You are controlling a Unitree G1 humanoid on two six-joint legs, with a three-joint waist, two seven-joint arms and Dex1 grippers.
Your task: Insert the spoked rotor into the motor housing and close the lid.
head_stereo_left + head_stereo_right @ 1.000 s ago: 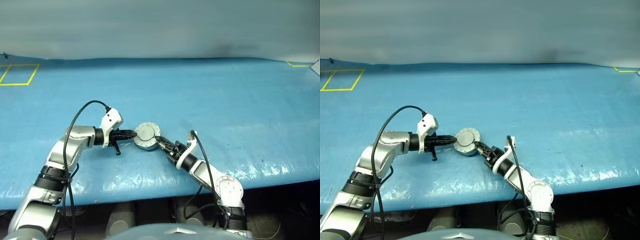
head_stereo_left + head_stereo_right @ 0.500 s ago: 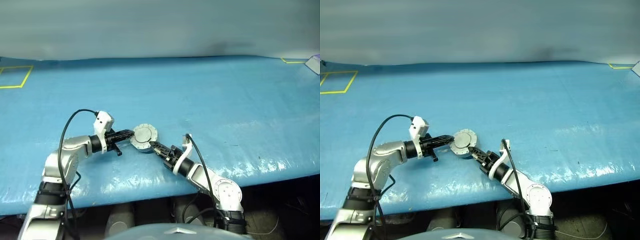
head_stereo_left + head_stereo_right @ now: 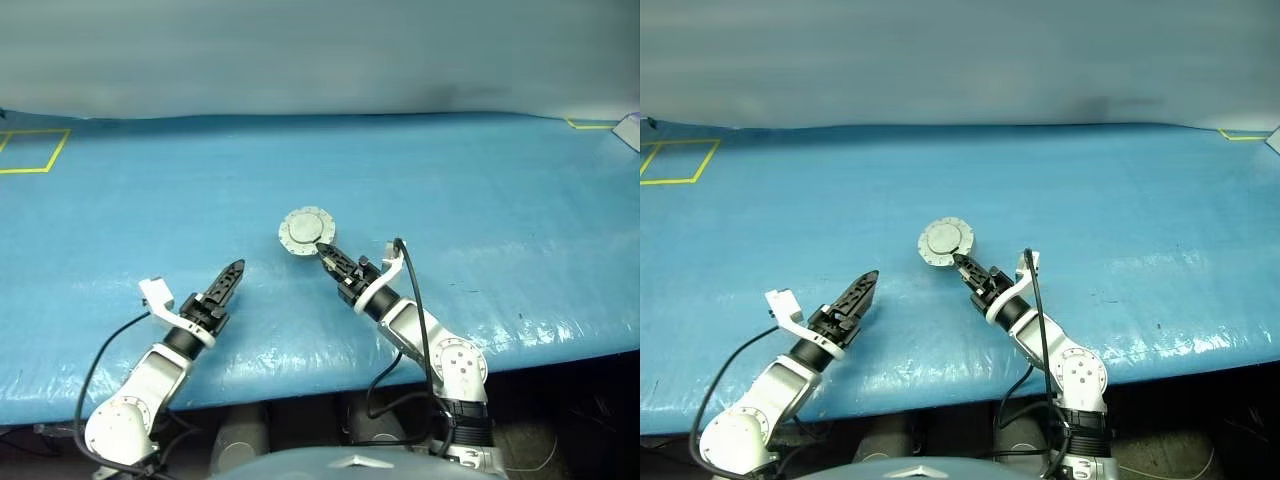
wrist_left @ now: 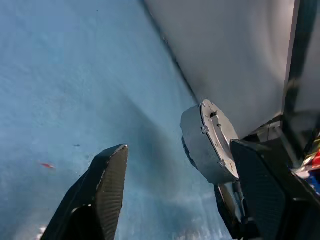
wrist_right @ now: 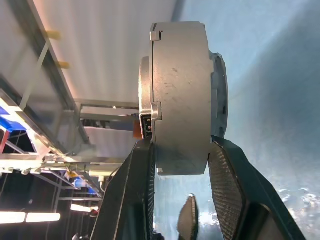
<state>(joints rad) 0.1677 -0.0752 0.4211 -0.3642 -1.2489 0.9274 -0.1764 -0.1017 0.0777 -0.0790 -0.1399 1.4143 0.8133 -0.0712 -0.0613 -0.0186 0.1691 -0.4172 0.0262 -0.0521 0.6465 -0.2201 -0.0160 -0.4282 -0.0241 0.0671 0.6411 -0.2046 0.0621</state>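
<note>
The motor housing [image 3: 292, 242], a round grey puck, is held off the blue table by its edge. My right gripper [image 3: 324, 252] is shut on it, one finger [image 5: 141, 180] on each flat face. The lid [image 3: 943, 240] lies shut on the housing, its plain grey outer side with the raised centre facing up towards the head camera. The spoked rotor is hidden. My left gripper [image 3: 231, 272] hovers low over the table to the left of the housing, well apart from it, open and empty. In the left wrist view the housing [image 4: 207, 142] shows beyond its spread fingers [image 4: 107, 185].
A blue sheet [image 3: 480, 200] covers the table, with its front edge close to my arms. A yellow taped rectangle [image 3: 28, 150] marks the far left, and a yellow corner mark [image 3: 585, 124] sits at the far right beside a small white object [image 3: 630, 130].
My left gripper has come off the housing, opened, rolled over and drawn back towards me. The right gripper has lifted the housing a little and moved it away from me.
</note>
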